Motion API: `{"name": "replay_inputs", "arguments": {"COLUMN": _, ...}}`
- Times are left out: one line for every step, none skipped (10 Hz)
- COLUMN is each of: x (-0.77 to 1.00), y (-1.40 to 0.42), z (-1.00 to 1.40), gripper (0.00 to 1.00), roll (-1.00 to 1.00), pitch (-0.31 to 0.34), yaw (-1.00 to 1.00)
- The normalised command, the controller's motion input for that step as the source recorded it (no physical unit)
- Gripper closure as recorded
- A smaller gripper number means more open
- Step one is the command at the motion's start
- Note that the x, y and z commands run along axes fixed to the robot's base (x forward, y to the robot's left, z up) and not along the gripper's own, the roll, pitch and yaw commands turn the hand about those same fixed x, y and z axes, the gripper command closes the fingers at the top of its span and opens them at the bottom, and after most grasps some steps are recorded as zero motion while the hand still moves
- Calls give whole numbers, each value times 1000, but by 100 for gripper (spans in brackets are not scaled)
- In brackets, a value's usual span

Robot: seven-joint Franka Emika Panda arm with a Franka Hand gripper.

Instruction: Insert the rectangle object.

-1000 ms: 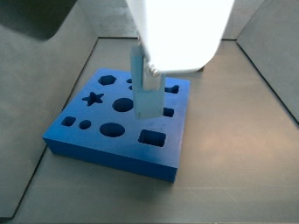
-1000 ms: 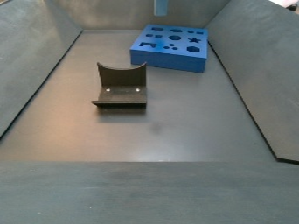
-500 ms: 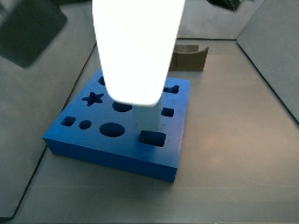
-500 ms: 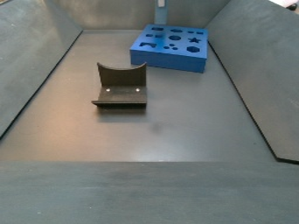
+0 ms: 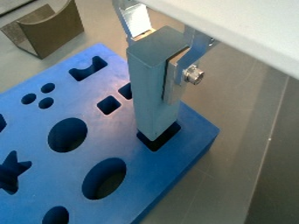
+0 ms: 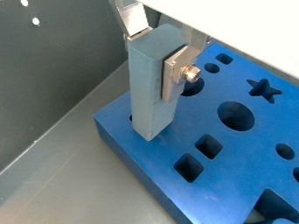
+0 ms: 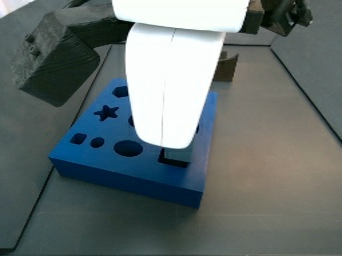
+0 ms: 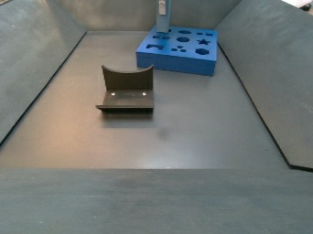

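Moved over a corner hole, pincer point(image 5: 158, 54) grips rectangle object point(image 5: 156, 92).

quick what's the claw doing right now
Claw: shut on the rectangle object, holding it upright with its lower end at a rectangular hole in the blue board.

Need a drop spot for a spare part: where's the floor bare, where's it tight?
Bare: the wide floor in front of the U-shaped block. Tight: the blue board, where the gripper holds the rectangle object over a rectangular hole.
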Motion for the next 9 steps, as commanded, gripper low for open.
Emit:
{"name": "replay_inputs", "arguments": {"x": -217, "y": -100, "z": -343, "gripper": 100, "roll": -6, "pitch": 11, "yaw": 0}}
{"name": "replay_inputs", "arguments": {"x": -283, "y": -14, "z": -366, "gripper": 100, "roll": 0, "pitch": 4, "yaw": 0}}
{"name": "replay_inputs", "arguments": {"x": -349, "y": 0, "z": -394, "gripper": 100, "roll": 0, "pitch": 0, "yaw": 0}}
{"name": "replay_inputs", "arguments": {"x": -214, "y": 0, "z": -557, "gripper": 100, "roll": -3, "pitch": 17, "yaw": -111}}
{"name": "replay_inputs", "arguments": {"x": -163, "y": -17, "z": -734, "gripper": 100, "roll": 0, "pitch": 0, "yaw": -106}}
{"name": "replay_inputs", "arguments": {"x": 0, "y": -266, "z": -1000, "gripper": 100, "roll": 0, "pitch": -23, "yaw": -149}}
{"name": "replay_inputs", "arguments": {"x": 74, "y": -271, "z": -1000, "gripper": 100, "roll": 0, "pitch": -49, "yaw": -234}}
{"name": "replay_inputs", "arguments": {"x": 26, "y": 0, "z": -314, "gripper": 100, "roll": -164, "pitch": 0, "yaw": -23}}
{"name": "replay_inputs", "arguments": {"x": -57, "y": 69, "z": 0, "gripper": 100, "roll": -56, "pitch": -23, "yaw": 0}}
